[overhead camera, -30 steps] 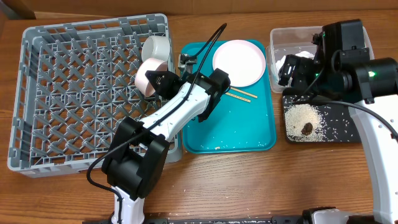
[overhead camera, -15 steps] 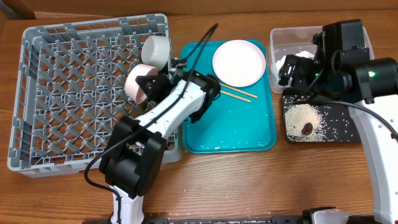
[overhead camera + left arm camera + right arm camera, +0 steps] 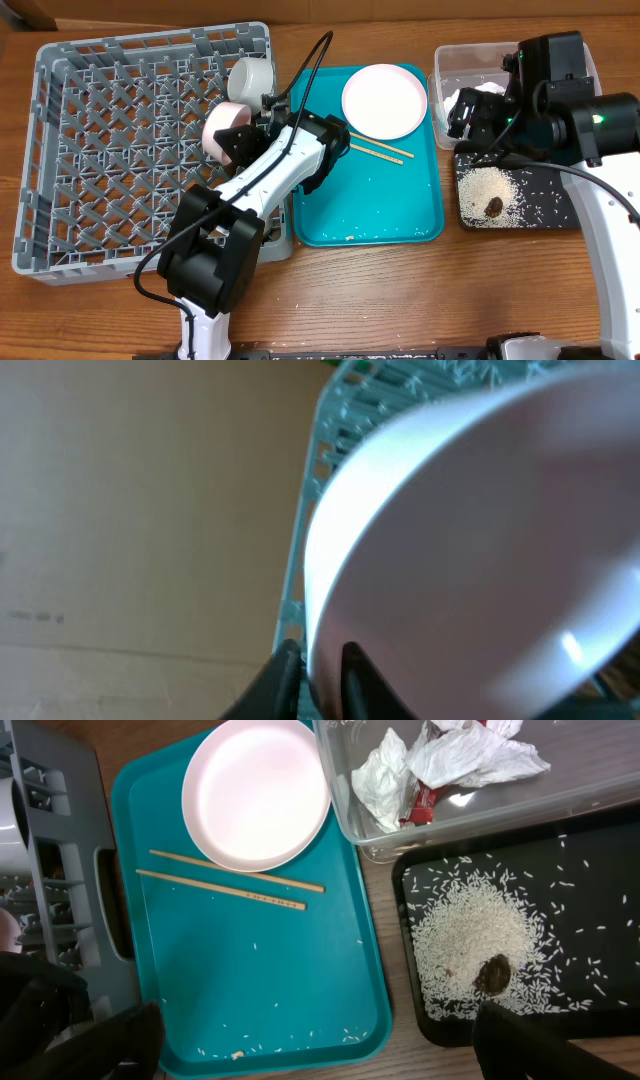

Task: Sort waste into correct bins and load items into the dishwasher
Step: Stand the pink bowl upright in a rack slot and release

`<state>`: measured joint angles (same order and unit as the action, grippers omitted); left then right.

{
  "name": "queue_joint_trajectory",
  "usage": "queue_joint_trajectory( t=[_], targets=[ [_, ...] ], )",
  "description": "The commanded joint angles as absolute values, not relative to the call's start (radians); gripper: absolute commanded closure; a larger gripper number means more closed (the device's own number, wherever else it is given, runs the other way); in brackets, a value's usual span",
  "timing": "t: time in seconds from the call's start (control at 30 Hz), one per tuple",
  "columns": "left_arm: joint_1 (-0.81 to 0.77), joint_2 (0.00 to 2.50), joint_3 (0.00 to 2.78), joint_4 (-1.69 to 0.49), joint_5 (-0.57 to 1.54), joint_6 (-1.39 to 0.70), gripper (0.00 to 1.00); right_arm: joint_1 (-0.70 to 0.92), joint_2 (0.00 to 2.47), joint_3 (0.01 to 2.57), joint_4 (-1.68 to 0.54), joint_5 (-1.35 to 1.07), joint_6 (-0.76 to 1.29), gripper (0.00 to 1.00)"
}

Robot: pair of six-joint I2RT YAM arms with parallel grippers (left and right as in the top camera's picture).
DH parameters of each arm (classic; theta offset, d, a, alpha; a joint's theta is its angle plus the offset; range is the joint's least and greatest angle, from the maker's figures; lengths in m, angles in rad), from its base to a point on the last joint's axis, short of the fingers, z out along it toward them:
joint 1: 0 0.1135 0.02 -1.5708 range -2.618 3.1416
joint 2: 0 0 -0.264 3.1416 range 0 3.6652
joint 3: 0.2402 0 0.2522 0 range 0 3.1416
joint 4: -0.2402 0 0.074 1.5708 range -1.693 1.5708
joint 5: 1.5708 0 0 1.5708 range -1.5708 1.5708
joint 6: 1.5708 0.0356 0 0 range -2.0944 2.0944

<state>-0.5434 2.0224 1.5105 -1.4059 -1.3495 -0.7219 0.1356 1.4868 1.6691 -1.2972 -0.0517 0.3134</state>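
Wooden table (image 3: 400, 290) carries 4 things: grey dish rack (image 3: 45, 160) w/ lattice floor along left edge, teal tray (image 3: 370, 200) approx centre, clear tub (image 3: 440, 62) at far right corner, black tray (image 3: 545, 200) touching tub's near side.

A wooden table (image 3: 400, 290) filled the overhead view, its brown top running in long, even grain with a few darker streaks. A dark strip (image 3: 350, 352) ran along its near edge, and a dark shape (image 3: 18, 10) cut into the far left corner. Light fell flat and even. The left wrist view showed a plain tan surface (image 3: 130, 510) bearing faint, unreadable print (image 3: 35, 617).
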Motion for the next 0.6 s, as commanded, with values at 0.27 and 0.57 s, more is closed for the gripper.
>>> queue_joint_trajectory(
  t=[0.27,0.57],
  targets=[
    [-0.596,2.032,1.507,-1.523,-1.228,-0.580,0.67,0.136,1.482,1.688,-1.292,-0.046,0.308,0.00],
    [-0.618,2.032,1.509,-1.547,-0.895,-0.580,0.68,0.136,1.482,1.688,-1.292,-0.046,0.308,0.00]
  ],
)
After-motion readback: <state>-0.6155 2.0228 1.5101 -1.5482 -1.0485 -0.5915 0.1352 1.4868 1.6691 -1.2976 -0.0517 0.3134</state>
